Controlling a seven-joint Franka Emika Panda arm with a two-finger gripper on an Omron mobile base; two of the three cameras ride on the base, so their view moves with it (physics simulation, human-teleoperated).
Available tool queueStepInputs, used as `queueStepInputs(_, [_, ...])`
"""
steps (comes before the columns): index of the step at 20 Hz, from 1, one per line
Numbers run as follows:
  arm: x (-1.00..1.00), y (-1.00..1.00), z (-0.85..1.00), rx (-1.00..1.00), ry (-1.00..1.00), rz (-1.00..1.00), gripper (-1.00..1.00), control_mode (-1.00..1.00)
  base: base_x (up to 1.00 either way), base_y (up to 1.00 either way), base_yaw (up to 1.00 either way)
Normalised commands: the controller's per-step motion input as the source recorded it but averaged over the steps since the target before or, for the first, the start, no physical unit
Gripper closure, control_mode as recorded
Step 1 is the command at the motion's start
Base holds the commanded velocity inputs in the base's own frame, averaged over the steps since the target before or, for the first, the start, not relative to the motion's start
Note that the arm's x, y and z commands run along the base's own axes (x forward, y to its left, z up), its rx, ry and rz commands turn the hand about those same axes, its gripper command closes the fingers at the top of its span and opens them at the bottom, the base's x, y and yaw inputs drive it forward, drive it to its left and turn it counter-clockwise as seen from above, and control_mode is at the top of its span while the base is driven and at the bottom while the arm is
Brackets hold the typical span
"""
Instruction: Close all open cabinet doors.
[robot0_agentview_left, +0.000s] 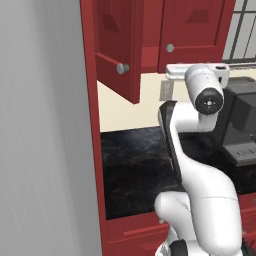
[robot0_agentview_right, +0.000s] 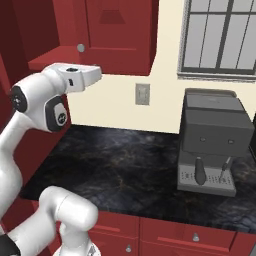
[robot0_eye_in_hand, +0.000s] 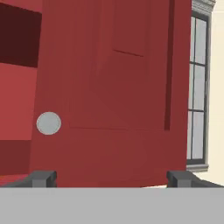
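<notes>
Two tall dark red wooden cabinet doors | left door (robot0_agentview_left: 117, 45) swung open | right door (robot0_eye_in_hand: 109, 87) shut | gripper (robot0_eye_in_hand: 111, 177) spread wide, facing right door, holding nothing

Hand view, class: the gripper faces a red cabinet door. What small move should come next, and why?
Probably swing left toward the open door, which stands out from the cabinet over the counter. The open gripper faces the right door, which already looks shut with its knob flush, so pushing there would likely achieve nothing.
</notes>
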Motion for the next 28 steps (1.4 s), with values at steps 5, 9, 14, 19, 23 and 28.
queueStepInputs(5, [-0.89, 0.05, 0.12, 0.00, 0.00, 0.00, -1.00, -1.00, 0.00, 0.00, 0.00])
queueStepInputs(9, [-0.80, 0.32, 0.13, 0.00, 0.00, 0.00, -1.00, -1.00, 0.00, 0.00, 0.00])
queueStepInputs(14, [-0.63, 0.43, 0.03, 0.00, 0.00, 0.08, -1.00, -1.00, 0.00, 0.00, 0.00])
queueStepInputs(19, [-0.62, 0.45, 0.00, 0.00, 0.00, 0.18, -1.00, -1.00, 0.00, 0.00, 0.00])
queueStepInputs(23, [-0.35, 0.51, 0.00, 0.00, 0.00, 0.14, -1.00, -1.00, 0.00, 0.00, 0.00])
queueStepInputs(28, [-0.06, 0.42, 0.00, 0.00, 0.00, 0.09, -1.00, -1.00, 0.00, 0.00, 0.00])
